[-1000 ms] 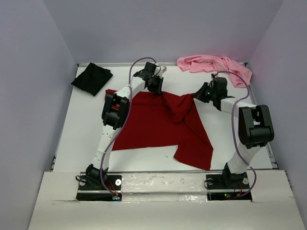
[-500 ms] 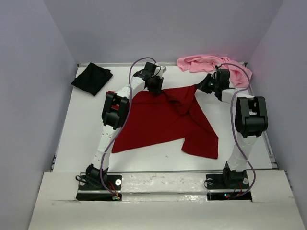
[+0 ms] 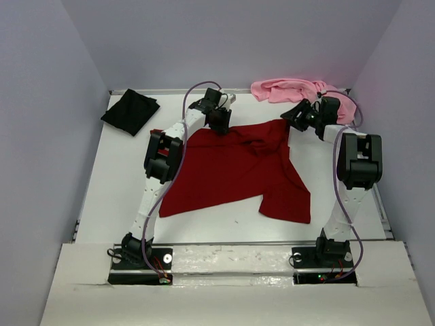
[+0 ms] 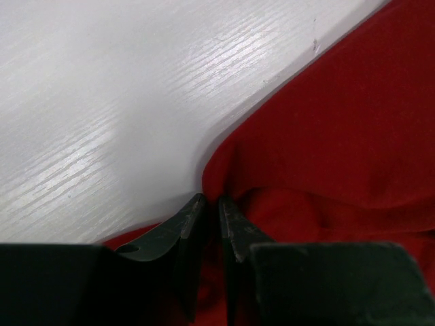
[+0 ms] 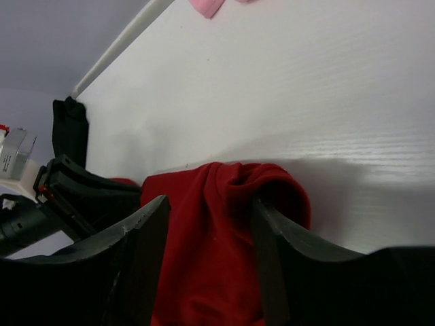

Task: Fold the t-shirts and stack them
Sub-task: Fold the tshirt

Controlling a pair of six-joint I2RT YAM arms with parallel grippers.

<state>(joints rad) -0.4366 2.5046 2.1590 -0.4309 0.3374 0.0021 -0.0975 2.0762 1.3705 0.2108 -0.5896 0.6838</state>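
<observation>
The right gripper point(image 3: 293, 114) has swung outward and away from its base, dragging a corner of the dark red t-shirt point(image 3: 231, 170) with it. The cloth trailing behind the gripper now lies wider and flatter. Its jaws, pinched before, now stand parted around the bunched corner.

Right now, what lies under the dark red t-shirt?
Around the dark red t-shirt only the white table shows; whatever lies beneath the cloth is covered and cannot be seen.
</observation>
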